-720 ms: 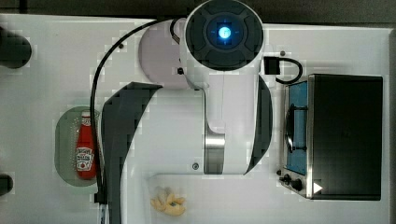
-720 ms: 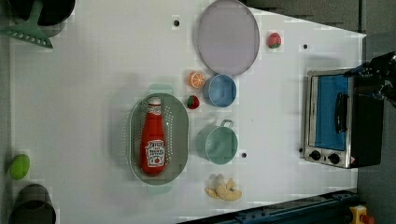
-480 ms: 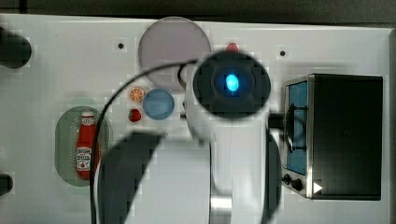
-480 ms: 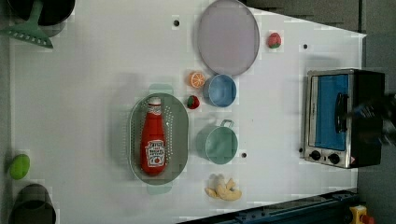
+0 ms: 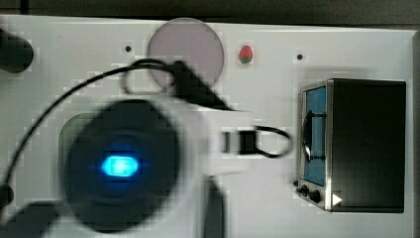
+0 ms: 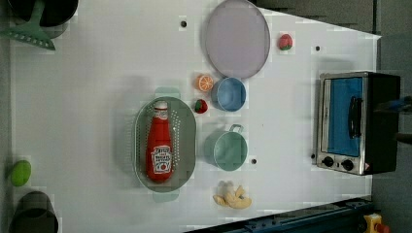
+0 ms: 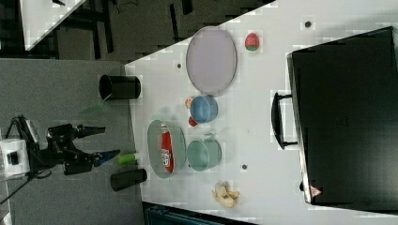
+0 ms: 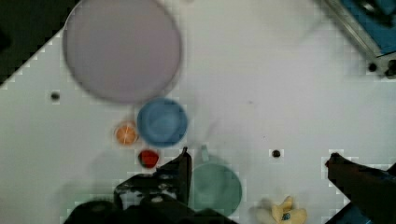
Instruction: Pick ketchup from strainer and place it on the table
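STATE: my fingers (image 7: 101, 140) spread wide, empty | TARGET: ketchup (image 6: 159, 143) flat in strainer (image 6: 186, 128) | HANDLING: likely light, smooth, squeezable; grip mid-body across width.

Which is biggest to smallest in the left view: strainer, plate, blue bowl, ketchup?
1. Strainer, largest.
2. Plate, close behind the strainer; both lie flat on the table, so the order seems fair.
3. Ketchup, long but narrow.
4. Blue bowl, smallest, though near the ketchup in area.
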